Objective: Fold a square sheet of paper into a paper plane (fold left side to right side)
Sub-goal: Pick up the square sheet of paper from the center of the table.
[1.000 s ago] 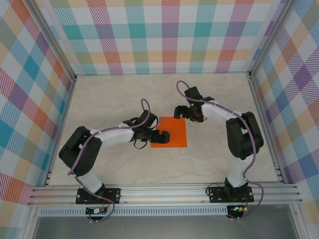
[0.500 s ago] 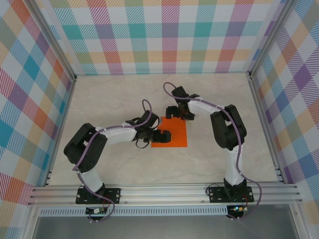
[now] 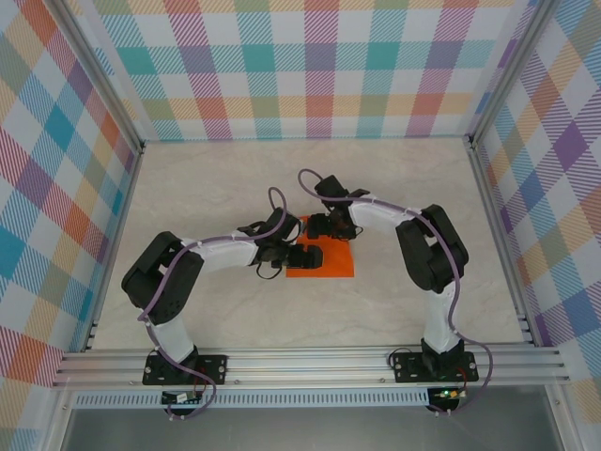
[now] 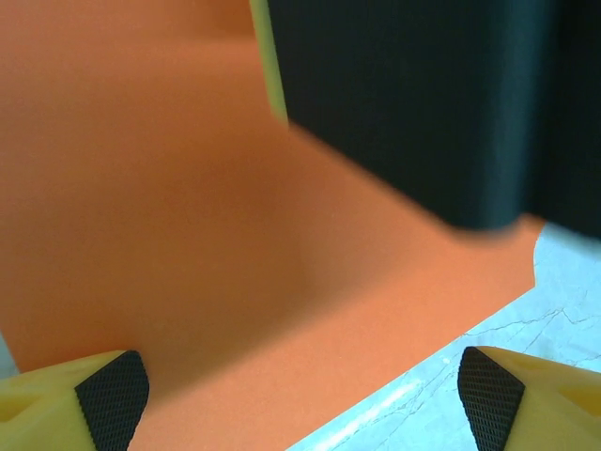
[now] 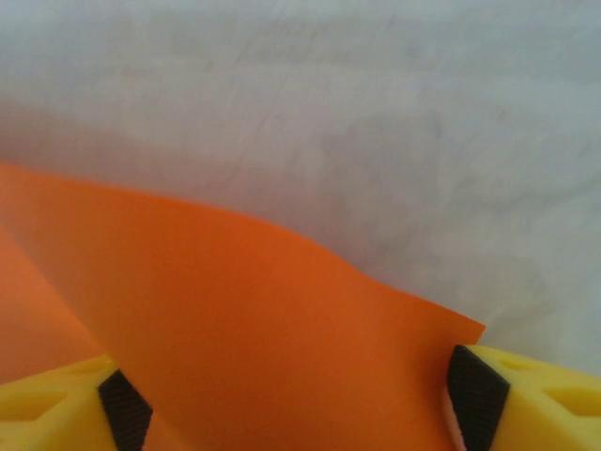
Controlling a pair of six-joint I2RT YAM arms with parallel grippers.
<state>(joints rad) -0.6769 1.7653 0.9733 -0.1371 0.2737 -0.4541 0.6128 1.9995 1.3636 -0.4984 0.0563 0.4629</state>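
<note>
The square sheet of paper (image 3: 336, 264) lies bright orange on the table between both arms. My left gripper (image 3: 306, 256) rests on its left half, open; in the left wrist view the sheet (image 4: 188, 244) spreads under the wide-apart fingertips (image 4: 115, 395), with the gripper (image 4: 300, 413) over the near edge. My right gripper (image 3: 318, 226) is at the sheet's far left corner, its black body (image 4: 423, 103) close ahead of the left one. In the right wrist view the paper (image 5: 263, 319) rises in a curved flap between the open gripper (image 5: 296, 404) fingers. A yellowish strip (image 4: 270, 66) shows beside the black body.
Pale marble tabletop (image 3: 216, 188) surrounds the sheet, bounded by checked walls (image 3: 310, 66) and aluminium rails (image 3: 310, 362) at the front. Purple cables loop over both arms.
My right gripper has swung left and nearer, from beyond the sheet's far edge onto its far left corner beside the left gripper. The left gripper has stayed on the sheet.
</note>
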